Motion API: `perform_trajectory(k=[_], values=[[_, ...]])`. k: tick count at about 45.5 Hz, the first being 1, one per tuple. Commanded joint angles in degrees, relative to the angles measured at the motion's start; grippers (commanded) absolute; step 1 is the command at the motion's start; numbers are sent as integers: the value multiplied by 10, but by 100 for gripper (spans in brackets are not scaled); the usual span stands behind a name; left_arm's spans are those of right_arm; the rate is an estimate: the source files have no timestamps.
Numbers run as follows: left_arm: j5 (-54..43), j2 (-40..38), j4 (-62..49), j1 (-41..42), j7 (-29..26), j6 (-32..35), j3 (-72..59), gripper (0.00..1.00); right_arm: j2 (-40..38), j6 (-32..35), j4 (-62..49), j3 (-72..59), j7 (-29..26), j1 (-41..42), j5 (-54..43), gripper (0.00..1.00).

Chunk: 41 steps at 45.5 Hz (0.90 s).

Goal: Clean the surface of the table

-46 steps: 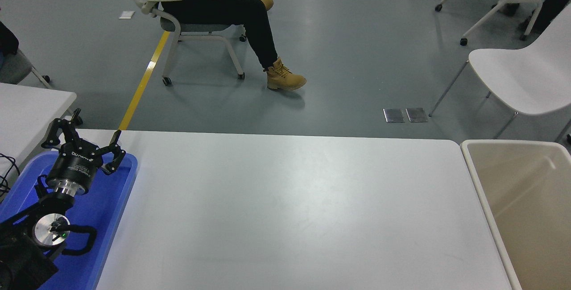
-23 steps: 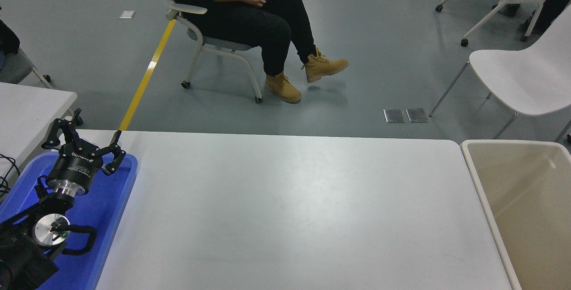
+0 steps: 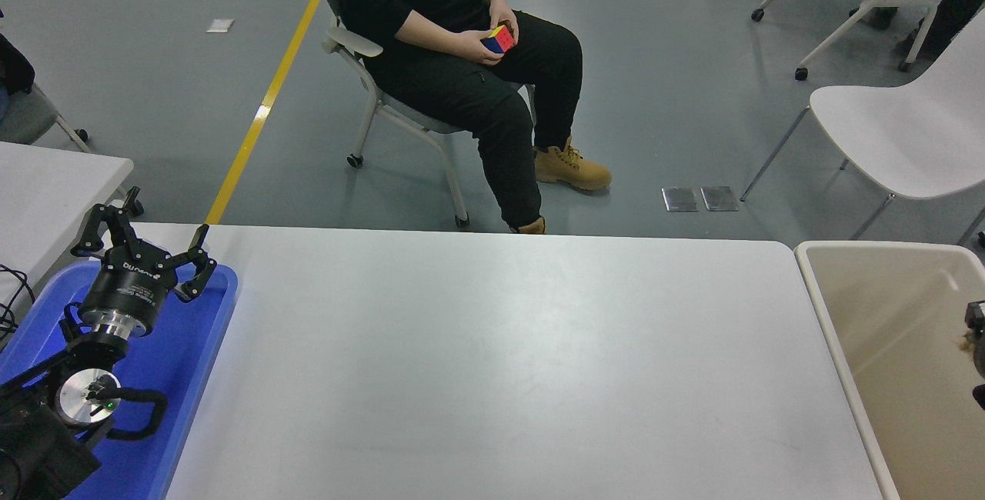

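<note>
White table surface (image 3: 500, 361) bare, left gripper (image 3: 142, 242) spread over blue tray (image 3: 219, 308), right gripper (image 3: 977, 346) state unclear; risk: snagging beige bin (image 3: 831, 308) rim.

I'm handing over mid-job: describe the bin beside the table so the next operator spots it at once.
Start from the big white table filling the picture's middle. Follow it to its right end: the bin stands right against that edge. It is a beige, open-topped tub with a pale rounded rim, unlike the blue tray at the table's left end.

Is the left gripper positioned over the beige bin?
No, the left gripper is over the blue tray, at the table's opposite end from the beige bin.
</note>
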Motion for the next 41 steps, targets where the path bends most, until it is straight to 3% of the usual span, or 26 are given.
perform_trajectory(k=[1, 18, 19, 20, 26, 29, 41], values=[[0, -1, 0, 0, 0, 0, 0, 100, 28, -1, 0, -4, 0, -26, -1, 0], [0, 0, 0, 0, 1, 0, 0, 100, 30, -12, -1, -4, 0, -22, -1, 0], [0, 0, 0, 0, 0, 0, 0, 100, 31, -17, -1, -4, 0, -22, -1, 3], [0, 0, 0, 0, 0, 0, 0, 100, 31, -22, -1, -4, 0, -22, -1, 11], [0, -1, 0, 0, 0, 0, 0, 100, 30, -63, 0, -3, 0, -22, 0, 75], [0, 0, 0, 0, 0, 0, 0, 100, 30, -74, 0, 0, 0, -21, 0, 95], [0, 0, 0, 0, 1, 0, 0, 100, 29, -70, 2, 5, 0, -21, 0, 98]])
